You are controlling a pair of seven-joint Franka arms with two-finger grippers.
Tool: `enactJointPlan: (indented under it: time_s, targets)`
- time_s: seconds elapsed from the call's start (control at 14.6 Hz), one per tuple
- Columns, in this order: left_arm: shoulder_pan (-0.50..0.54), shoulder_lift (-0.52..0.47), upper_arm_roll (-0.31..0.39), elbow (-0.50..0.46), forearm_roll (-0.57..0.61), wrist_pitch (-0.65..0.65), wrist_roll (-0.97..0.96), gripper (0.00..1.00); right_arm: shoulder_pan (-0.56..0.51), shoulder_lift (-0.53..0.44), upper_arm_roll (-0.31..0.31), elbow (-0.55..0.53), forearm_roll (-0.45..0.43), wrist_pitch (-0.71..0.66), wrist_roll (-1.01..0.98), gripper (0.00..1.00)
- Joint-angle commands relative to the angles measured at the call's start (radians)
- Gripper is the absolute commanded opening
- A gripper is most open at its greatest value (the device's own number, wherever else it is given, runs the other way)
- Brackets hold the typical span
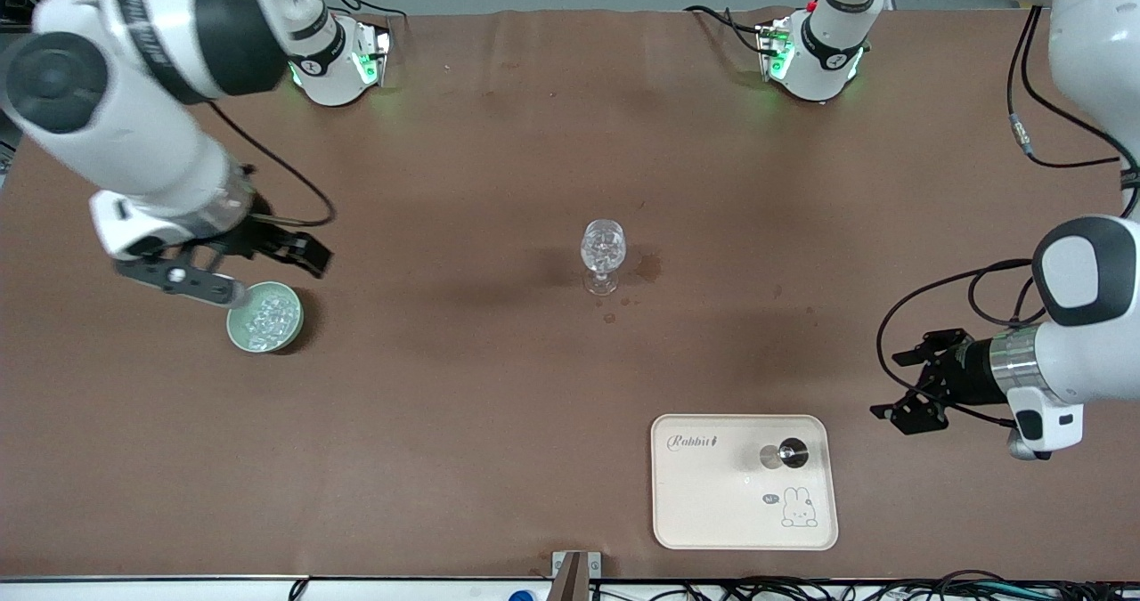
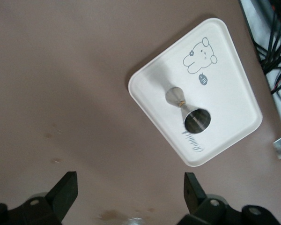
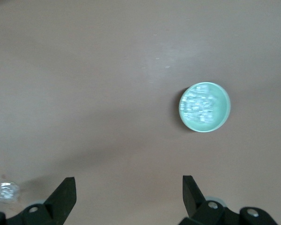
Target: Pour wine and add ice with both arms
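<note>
I work in a robot lab: my two arms [image 1: 134,120] are bolted to a brown table [image 1: 463,387], with cables [image 1: 802,590] along its edge.

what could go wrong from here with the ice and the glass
1. The ice is small, clear cubes heaped in the green bowl; the open right gripper, high above the table, may pinch several or let one slip.
2. The stemmed glass stands alone mid-table on a narrow foot, with spill marks beside it; a nudge could tip it.
3. The open left gripper hangs near the tray holding the metal jigger, which could be knocked.
</note>
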Motion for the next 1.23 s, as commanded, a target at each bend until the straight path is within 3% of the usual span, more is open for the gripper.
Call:
enactJointPlan:
  time_s: [0.0, 0.21, 0.48, 0.55, 0.89, 1.16]
  targets:
    - [0.008, -0.102, -0.05, -0.033, 0.152, -0.087, 0.154, 1.0, -0.094, -0.13, 0.024, -0.161, -0.007, 0.03, -0.093, 1.0]
    - [0.011, -0.19, -0.086, -0.036, 0.249, -0.177, 0.345, 1.0, -0.2, -0.171, 0.024, -0.196, -0.007, 0.024, -0.237, 1.0]
    - [0.011, -0.315, -0.078, -0.048, 0.247, -0.208, 0.503, 1.0, -0.317, -0.227, 0.024, -0.231, -0.007, 0.007, -0.447, 1.0]
    - [0.0, -0.361, -0.072, -0.088, 0.25, -0.217, 0.553, 1.0, -0.338, -0.234, 0.024, -0.233, -0.007, 0.002, -0.487, 1.0]
    - [-0.157, -0.607, 0.144, -0.293, 0.154, -0.217, 0.73, 1.0, -0.362, -0.256, 0.029, -0.219, -0.007, -0.037, -0.549, 1.0]
    - [-0.282, -0.713, 0.307, -0.401, 0.085, -0.216, 0.844, 1.0, -0.354, -0.247, 0.035, -0.144, -0.012, -0.068, -0.549, 1.0]
